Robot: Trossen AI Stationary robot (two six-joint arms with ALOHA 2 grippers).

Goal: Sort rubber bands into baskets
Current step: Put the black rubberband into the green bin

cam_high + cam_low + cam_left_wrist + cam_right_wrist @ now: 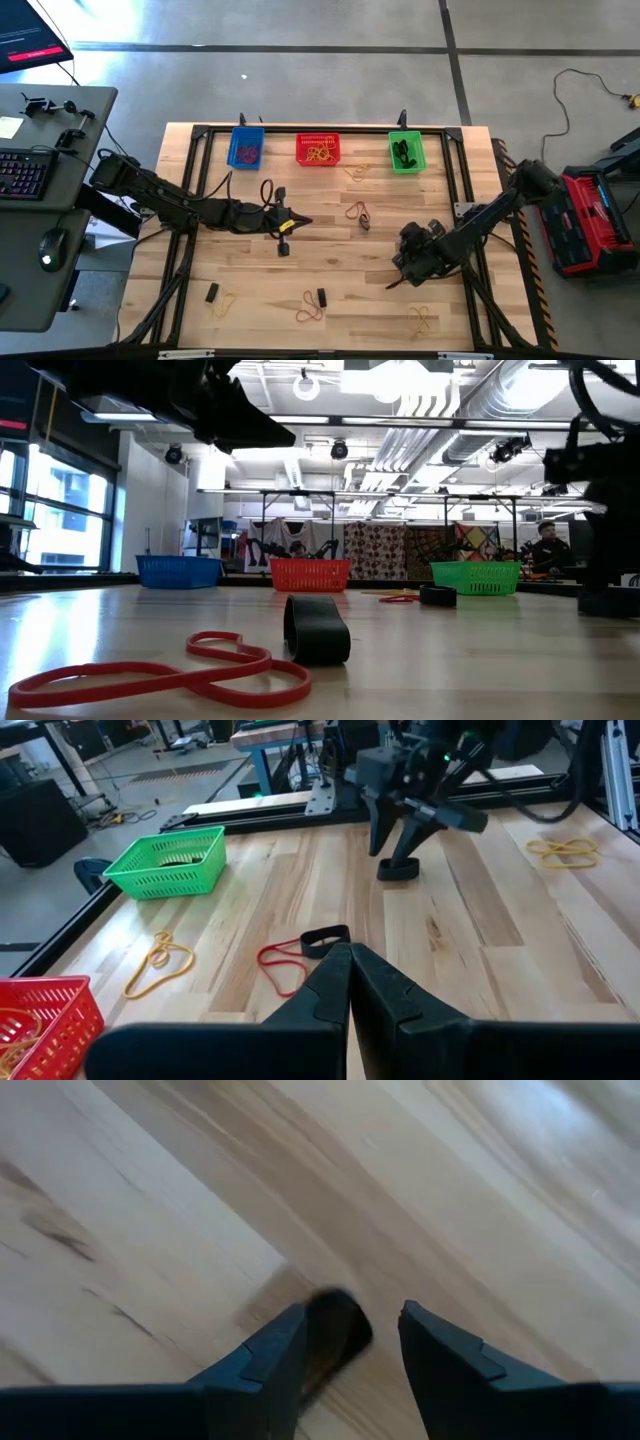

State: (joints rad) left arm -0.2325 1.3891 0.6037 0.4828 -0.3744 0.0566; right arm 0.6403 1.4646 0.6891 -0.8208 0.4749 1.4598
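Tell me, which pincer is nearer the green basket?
The right pincer, though neither is close. It sits low over a thick dark band, out in front of the green basket. The left pincer is farther off, mid-table.

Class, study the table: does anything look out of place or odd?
Yes. Bands are scattered loose on the table rather than in baskets: a yellow band lies just outside the red basket, and a thick dark band sits under the open right gripper.

Blue basket [246,148], red basket [318,149], green basket [405,151] on pale wooden table [330,270]
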